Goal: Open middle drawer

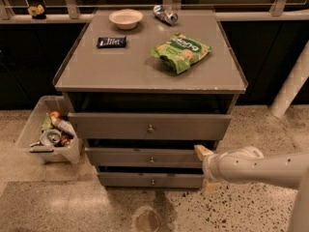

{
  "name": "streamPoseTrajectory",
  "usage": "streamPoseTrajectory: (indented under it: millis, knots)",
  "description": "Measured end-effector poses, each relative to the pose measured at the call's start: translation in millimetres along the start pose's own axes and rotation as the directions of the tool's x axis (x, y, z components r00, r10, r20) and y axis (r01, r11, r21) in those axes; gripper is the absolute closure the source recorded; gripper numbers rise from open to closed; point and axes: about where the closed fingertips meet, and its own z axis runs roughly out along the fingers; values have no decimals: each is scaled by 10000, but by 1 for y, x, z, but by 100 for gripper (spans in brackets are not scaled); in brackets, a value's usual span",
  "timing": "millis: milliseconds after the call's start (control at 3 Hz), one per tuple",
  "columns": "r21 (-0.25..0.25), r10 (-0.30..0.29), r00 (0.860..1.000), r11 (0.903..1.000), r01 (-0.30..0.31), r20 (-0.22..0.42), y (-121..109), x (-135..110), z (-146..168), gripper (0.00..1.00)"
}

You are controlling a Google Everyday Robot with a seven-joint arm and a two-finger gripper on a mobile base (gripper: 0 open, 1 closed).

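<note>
The grey cabinet [145,71] has three flat drawer fronts stacked under its top. The middle drawer [125,156] has a small round metal knob [151,159] at its centre and sits slightly proud of the frame, with a dark gap above it. My gripper [204,169] comes in from the right on a white arm, low in front of the cabinet, at the right end of the middle and bottom drawers. Its fingers are spread apart, the upper fingertip [201,152] level with the middle drawer front, the lower one [208,186] near the floor. It holds nothing.
The top drawer [111,125] and bottom drawer [125,180] also have centre knobs. On the cabinet top lie a bowl [125,18], a dark snack bar [111,42], a can [165,14] and a green chip bag [181,50]. A clear bin [34,129] of trash stands at the left. A white post [292,86] stands at the right.
</note>
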Motion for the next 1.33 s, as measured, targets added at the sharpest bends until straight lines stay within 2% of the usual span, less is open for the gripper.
streamPoseTrajectory:
  millis: [333, 667, 1000, 1333]
  knots:
    - [49, 456, 9989, 9989, -456, 123, -19, 11, 58, 0]
    - [49, 455, 9989, 9989, -456, 123, -19, 11, 58, 0]
    - [-181, -272, 9996, 9995, 273, 59, -31, 3, 75, 0]
    - [-135, -1060, 9943, 9943, 1062, 139, -62, -5, 111, 0]
